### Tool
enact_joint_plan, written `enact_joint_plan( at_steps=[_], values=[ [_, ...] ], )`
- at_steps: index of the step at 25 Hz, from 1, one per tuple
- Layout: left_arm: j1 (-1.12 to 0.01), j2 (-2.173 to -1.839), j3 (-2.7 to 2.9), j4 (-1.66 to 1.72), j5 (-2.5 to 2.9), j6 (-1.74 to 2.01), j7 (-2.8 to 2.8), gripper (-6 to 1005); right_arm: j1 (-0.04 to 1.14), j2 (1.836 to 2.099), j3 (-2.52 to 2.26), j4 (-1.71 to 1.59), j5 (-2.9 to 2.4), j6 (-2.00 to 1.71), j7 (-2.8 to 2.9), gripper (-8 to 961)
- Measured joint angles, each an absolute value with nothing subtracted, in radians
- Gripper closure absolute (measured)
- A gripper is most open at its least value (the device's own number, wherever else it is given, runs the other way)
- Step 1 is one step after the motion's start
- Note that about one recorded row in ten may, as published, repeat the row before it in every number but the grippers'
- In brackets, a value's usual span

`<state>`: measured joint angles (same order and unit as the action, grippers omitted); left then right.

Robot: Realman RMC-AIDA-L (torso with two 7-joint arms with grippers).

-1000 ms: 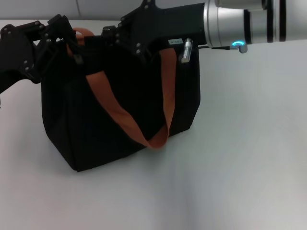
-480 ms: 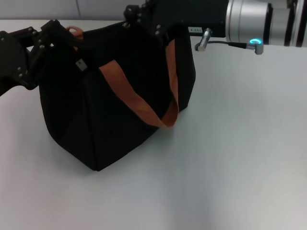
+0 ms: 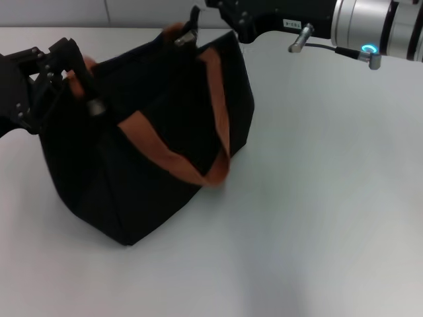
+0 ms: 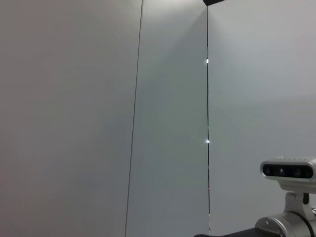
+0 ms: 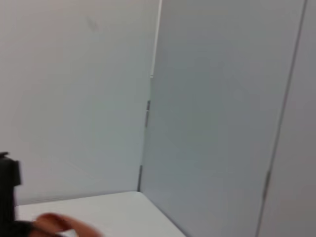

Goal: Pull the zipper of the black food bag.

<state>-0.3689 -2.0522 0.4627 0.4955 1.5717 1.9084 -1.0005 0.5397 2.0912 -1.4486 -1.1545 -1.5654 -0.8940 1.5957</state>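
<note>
Right hand [image 3: 193, 28] has drawn back toward upper centre of the head view vs 1 s ago, when it sat over the bag's top mid-left; bag has swung w/ it, rotated and slid left, near corner now pointing down-left; left hand [image 3: 79, 76] has stayed at the bag's upper-left end.

Step in hand, as I judge it: the pull itself, mid-stroke; right hand appears pinched narrow on something small and silvery at the bag's top edge, prob. the zipper [image 3: 186, 38] tab, though too small to be sure; left hand looks clamped on the bag's upper-left end by an orange-brown strap [image 3: 80, 80], bracing it; exact finger gap not readable there.

Next move calls for: keep pulling along the track line, not upward, else bag just drags across the counter [image 3: 317, 218]; left hand must hold firm as anchor; risk = tab slipping out of the pinch.

Black food bag [image 3: 142, 148]: soft black fabric tote, sits left-centre of frame on white counter, slumped and skewed, top edge stretched taut between the two hands; second orange-brown strap [image 3: 198, 155] hangs in a loop down its front; left wrist view shows no bag, right one just a bit of orange-brown strap at bottom-left.
</note>
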Motion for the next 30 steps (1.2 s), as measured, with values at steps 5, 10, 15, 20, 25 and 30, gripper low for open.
enact_joint_plan(
  at_steps=[5, 10, 15, 20, 25, 30],
  values=[
    [-0.367, -2.052, 0.462, 0.495, 1.572, 1.909, -1.000, 978, 0.523, 2.092, -1.443, -1.154, -1.561, -0.864, 1.588, 957],
    [-0.367, -2.054, 0.464, 0.495, 1.575, 1.909, -1.000, 978, 0.505, 2.090, -1.438, -1.154, -1.485, -0.887, 1.558, 940],
    [-0.367, -2.055, 0.467, 0.494, 1.576, 1.907, -1.000, 978, 0.473, 2.089, -1.394, -1.130, -1.325, -0.964, 1.499, 908],
    [-0.368, -2.059, 0.471, 0.492, 1.577, 1.904, -1.012, 978, 0.464, 2.083, -1.289, -0.990, -1.184, -1.195, 1.468, 877],
    [-0.367, -2.060, 0.486, 0.471, 1.582, 1.888, -1.052, 978, 0.467, 2.078, -1.195, -0.852, -1.182, -1.413, 1.468, 821],
    [-0.353, -2.052, 0.488, 0.466, 1.601, 1.884, -1.109, 937, 0.472, 2.067, -1.185, -0.753, -1.194, -1.499, 1.440, 671]
  ],
)
